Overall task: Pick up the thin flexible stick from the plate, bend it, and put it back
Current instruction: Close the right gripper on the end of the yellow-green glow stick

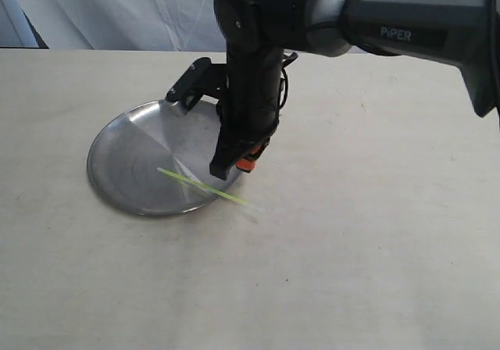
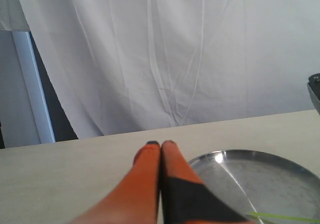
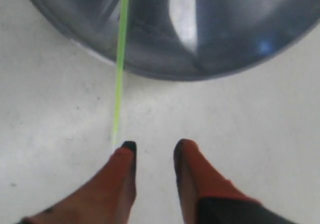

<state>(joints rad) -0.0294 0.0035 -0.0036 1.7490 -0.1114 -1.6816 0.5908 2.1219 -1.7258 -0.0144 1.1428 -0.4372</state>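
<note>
One thin stick (image 1: 209, 187), likely light, springy, overhanging plate (image 1: 125, 155) rim. Best pinched at free end by parted right jaws; closed left jaws empty.

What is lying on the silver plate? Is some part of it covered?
Only the thin flexible stick lies on the plate. It crosses the rim, with one end out over the table. The right arm covers part of the plate, so that part cannot be checked.

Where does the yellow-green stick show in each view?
Exterior: the stick crosses the plate at its near rim, one end out over the table.
Left wrist: a short stretch lies on the plate.
Right wrist: it crosses the rim, ending near the right gripper.
Shared landmark: the plate.
</note>
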